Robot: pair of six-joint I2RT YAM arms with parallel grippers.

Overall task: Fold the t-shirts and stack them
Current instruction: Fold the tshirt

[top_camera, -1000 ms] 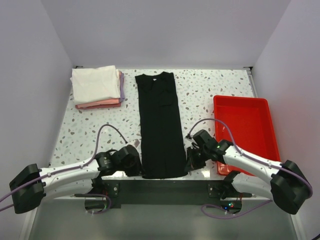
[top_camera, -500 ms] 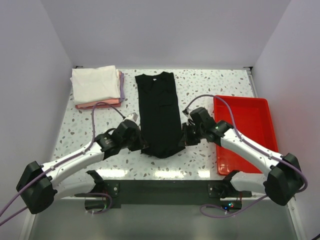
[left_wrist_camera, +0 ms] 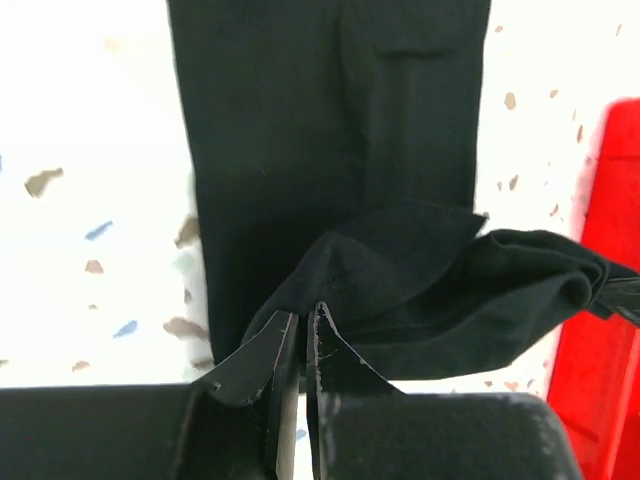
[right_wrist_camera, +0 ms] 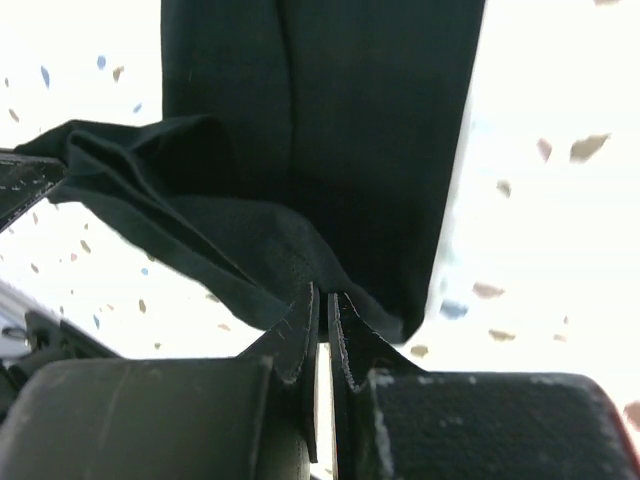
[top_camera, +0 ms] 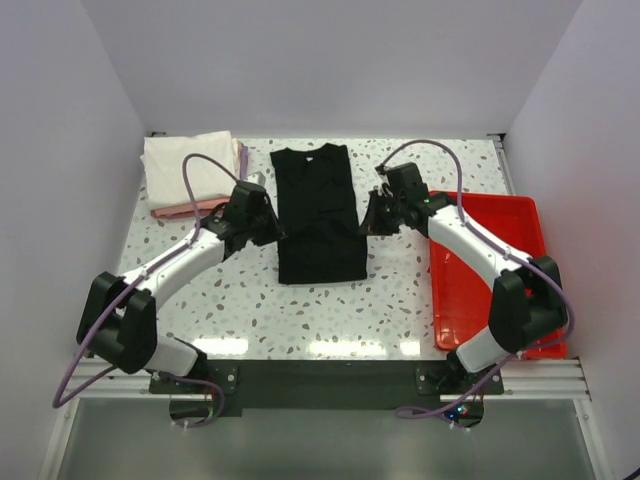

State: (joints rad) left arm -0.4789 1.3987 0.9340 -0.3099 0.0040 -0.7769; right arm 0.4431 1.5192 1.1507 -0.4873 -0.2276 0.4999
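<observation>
The black shirt (top_camera: 318,215) lies narrow on the table (top_camera: 400,290), its near half folded over itself; left pincer (left_wrist_camera: 300,322) and right pincer (right_wrist_camera: 322,297) each pinch a hem corner.

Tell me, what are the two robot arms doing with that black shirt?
They are folding the black t-shirt in half. The left gripper and the right gripper each pinch a bottom corner, held raised over the shirt's middle, while the collar end lies flat. A pile of folded shirts waits at the far left corner, and a red tray sits on the right.
</observation>
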